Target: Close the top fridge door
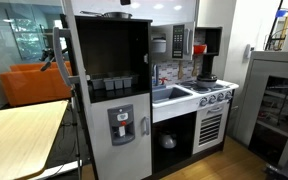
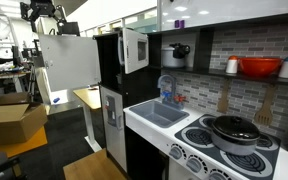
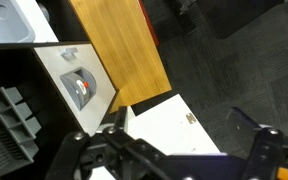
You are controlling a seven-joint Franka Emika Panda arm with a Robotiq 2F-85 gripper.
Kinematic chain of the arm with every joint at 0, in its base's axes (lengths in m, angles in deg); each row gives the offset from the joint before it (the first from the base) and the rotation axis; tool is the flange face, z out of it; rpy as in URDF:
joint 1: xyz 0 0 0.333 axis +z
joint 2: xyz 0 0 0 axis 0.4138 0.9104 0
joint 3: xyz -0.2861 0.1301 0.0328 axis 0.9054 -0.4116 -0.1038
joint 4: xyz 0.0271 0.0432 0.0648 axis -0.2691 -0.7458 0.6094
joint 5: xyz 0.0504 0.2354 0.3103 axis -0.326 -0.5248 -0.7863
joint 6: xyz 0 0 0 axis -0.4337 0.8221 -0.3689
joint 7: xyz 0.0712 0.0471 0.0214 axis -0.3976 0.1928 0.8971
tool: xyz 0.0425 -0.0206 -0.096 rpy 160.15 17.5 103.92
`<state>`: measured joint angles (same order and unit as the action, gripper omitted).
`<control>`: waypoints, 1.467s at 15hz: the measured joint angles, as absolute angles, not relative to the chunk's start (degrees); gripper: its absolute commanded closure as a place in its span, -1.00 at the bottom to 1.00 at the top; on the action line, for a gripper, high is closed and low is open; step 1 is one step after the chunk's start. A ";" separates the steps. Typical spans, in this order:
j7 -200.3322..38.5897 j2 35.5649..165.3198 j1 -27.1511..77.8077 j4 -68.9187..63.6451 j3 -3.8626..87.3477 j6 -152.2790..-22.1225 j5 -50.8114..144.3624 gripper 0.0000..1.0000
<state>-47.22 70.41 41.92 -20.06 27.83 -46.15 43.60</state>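
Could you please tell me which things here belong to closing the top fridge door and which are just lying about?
Job: top door, swung open; gripper, open.
Lying about: pot, red bowl, cardboard box, wooden table.

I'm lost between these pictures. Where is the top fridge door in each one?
In an exterior view: the top fridge door is a thin pale strip, nearly edge-on, left of the dark open compartment.
In an exterior view: a broad pale panel swung out, upper left.
Wrist view: a pale slab, lower centre, seen from above.
Shared landmark: the dispenser on the lower door.
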 measured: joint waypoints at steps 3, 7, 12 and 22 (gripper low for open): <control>-47.55 74.51 42.77 -15.92 25.25 -46.34 42.93 -1.00; -48.47 78.59 43.50 -10.84 22.34 -46.53 43.10 -1.00; -48.86 80.96 43.57 -4.47 21.35 -46.41 43.43 -1.00; -45.51 92.68 45.20 1.33 17.83 -46.60 46.69 -1.00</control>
<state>-45.51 92.68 45.20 1.33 17.83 -46.60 46.69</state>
